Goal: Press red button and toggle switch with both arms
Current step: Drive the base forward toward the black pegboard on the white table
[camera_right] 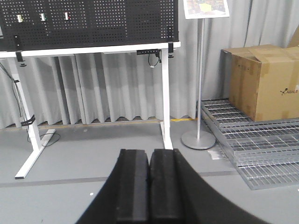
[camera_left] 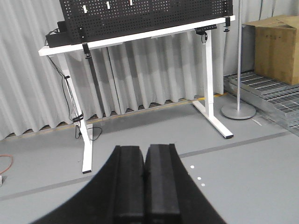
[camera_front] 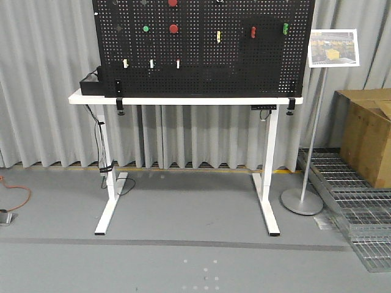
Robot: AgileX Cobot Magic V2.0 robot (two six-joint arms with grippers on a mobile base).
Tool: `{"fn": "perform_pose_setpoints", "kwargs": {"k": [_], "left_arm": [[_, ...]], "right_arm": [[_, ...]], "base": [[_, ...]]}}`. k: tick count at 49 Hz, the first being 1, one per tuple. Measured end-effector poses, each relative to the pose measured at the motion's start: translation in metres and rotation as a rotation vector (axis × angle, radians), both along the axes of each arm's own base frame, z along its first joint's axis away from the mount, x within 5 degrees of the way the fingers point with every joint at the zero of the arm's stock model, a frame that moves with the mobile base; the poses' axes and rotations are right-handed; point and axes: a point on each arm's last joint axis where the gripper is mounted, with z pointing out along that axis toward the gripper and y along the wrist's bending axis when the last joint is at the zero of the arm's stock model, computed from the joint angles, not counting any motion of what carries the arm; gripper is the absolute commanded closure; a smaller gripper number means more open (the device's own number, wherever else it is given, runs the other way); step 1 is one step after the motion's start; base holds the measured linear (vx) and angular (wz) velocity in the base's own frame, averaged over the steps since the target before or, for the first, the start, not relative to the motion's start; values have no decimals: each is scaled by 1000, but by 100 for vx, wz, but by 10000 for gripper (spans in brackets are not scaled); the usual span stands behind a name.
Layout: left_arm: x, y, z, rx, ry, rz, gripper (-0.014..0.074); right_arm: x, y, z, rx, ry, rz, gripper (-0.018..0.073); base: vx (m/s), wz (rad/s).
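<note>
A black pegboard (camera_front: 201, 55) stands on a white table (camera_front: 183, 100). A red button (camera_front: 174, 28) sits on it left of centre, and another red one (camera_front: 173, 3) at the top edge. White toggle switches (camera_front: 151, 63) line the lower left. In the left wrist view only the board's lower part (camera_left: 154, 16) with the white switches (camera_left: 107, 5) shows. My left gripper (camera_left: 145, 154) is shut and empty, low and far from the board. My right gripper (camera_right: 149, 156) is shut and empty, also far back. Neither gripper shows in the front view.
A green button (camera_front: 146, 28), a yellow switch (camera_front: 219, 36), a red part (camera_front: 253, 32) and a green part (camera_front: 285, 28) are on the board. A sign stand (camera_front: 302, 200) and a cardboard box (camera_front: 366, 134) on metal grates (camera_front: 354, 201) stand at the right. An orange cable (camera_front: 15, 198) lies at the left.
</note>
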Motion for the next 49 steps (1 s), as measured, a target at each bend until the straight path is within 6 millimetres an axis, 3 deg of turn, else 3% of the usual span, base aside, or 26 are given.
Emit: {"fn": "perform_pose_setpoints", "kwargs": {"k": [49], "left_arm": [[0, 0, 0, 0, 0, 0, 595]], "right_arm": [[0, 0, 0, 0, -1, 0, 562]], "base": [[44, -2]]}}
